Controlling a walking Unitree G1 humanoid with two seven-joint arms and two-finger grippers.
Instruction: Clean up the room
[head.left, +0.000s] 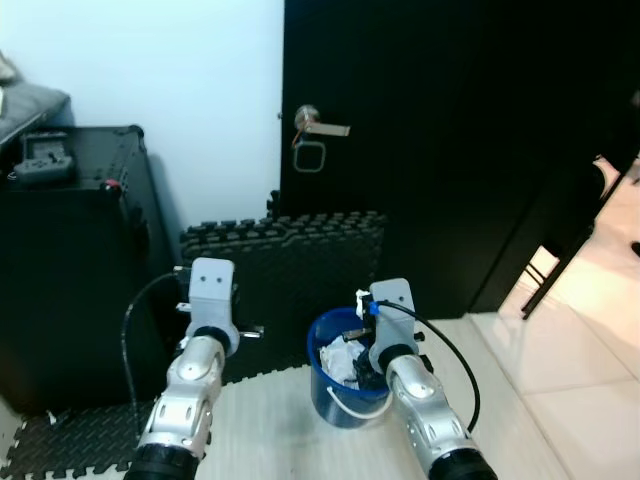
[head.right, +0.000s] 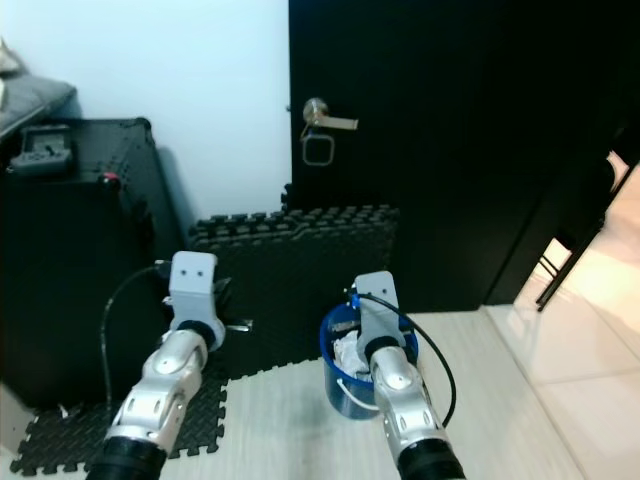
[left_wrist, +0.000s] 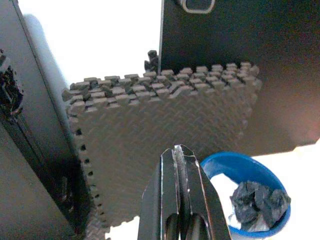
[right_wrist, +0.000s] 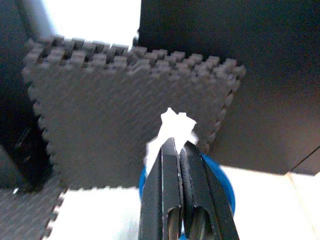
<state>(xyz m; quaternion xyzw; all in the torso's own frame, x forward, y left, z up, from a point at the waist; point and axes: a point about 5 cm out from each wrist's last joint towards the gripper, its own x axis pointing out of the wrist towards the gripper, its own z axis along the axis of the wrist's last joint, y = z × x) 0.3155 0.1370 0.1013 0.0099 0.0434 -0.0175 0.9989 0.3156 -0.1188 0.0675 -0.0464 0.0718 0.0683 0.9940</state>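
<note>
Nearest the robot, the right end effector (right_wrist: 175, 145) hangs over the round blue plastic bucket (head.left: 322, 385), fingers pinched narrow on a white scrap of crumpled paper (right_wrist: 176, 125), probably so it can fall among the waste already inside. Beside it, the left end effector (left_wrist: 181, 152) is closed and empty. Beyond, grey interlocking foam mats (head.left: 290, 265) lean against the black door (head.left: 450, 150).

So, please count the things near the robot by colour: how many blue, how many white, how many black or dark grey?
Blue: 1, the bucket
White: 2, the paper scrap in the right gripper, the crumpled paper in the bucket
Black or dark grey: 3, the foam mats, the case, the door
Total: 6
</note>
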